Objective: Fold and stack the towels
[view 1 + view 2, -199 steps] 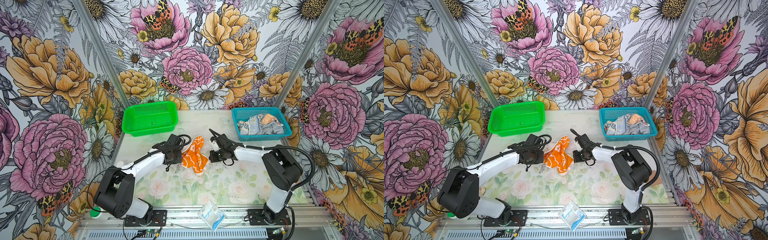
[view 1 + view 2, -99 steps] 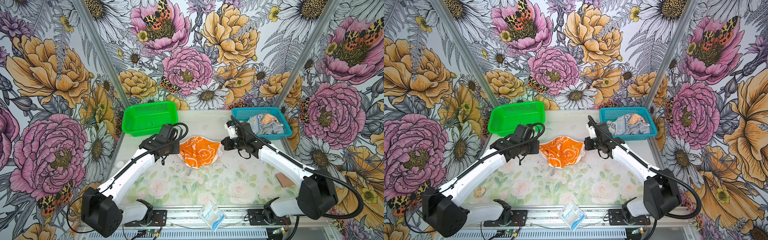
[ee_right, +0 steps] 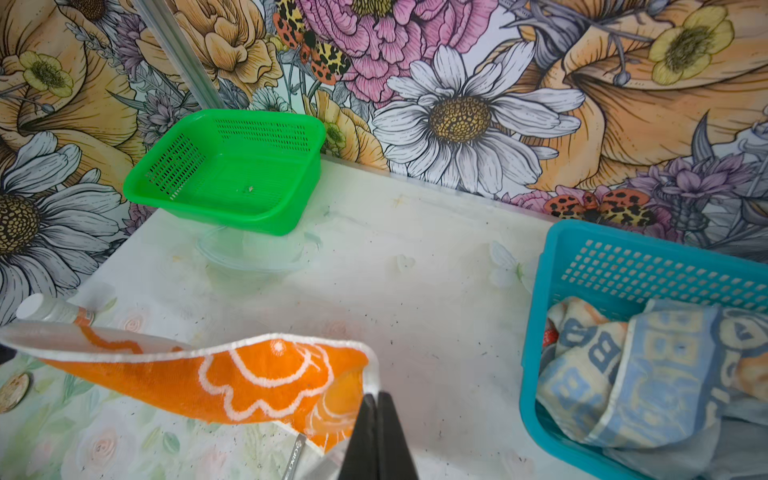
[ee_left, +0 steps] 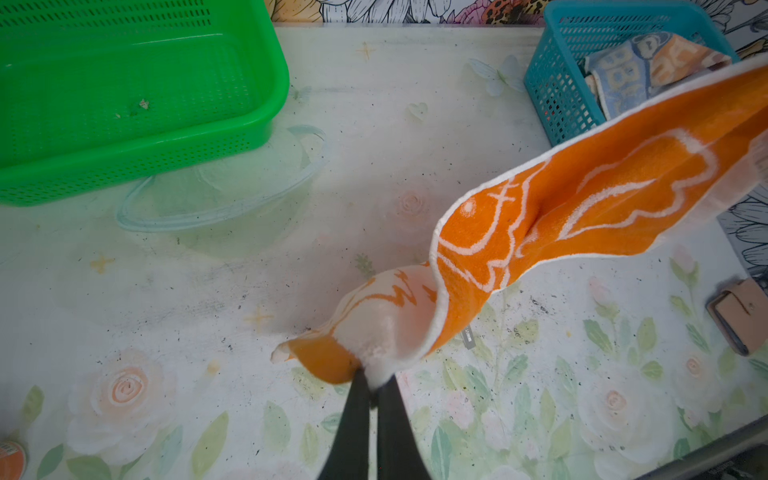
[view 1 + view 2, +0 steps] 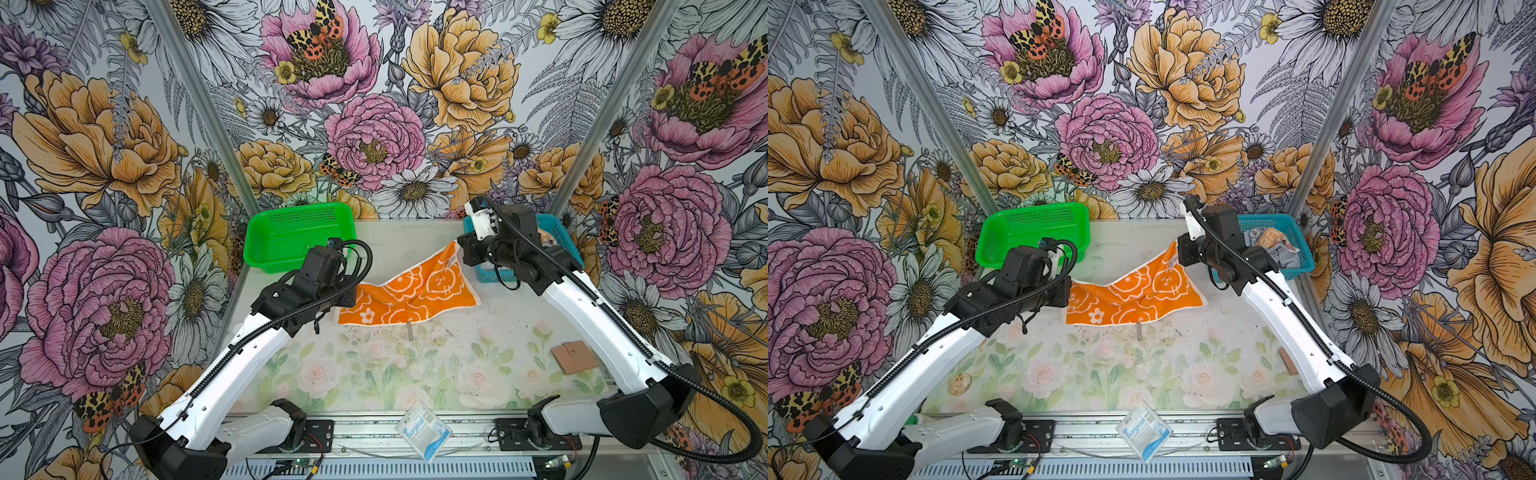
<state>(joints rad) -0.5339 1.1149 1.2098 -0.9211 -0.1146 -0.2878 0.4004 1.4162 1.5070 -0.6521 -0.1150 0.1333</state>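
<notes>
Left gripper and right gripper were each clamped on opposite corners of the orange flower towel, sagging mid-frame over the table in a top view; thin corner pinches could slip if stretched, dropping it crumpled.

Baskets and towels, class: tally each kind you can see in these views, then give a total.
Baskets: 2 (green basket, blue basket)
Towels: 3 (orange flower towel, lettered towel, grey towel)
Total: 5
</notes>
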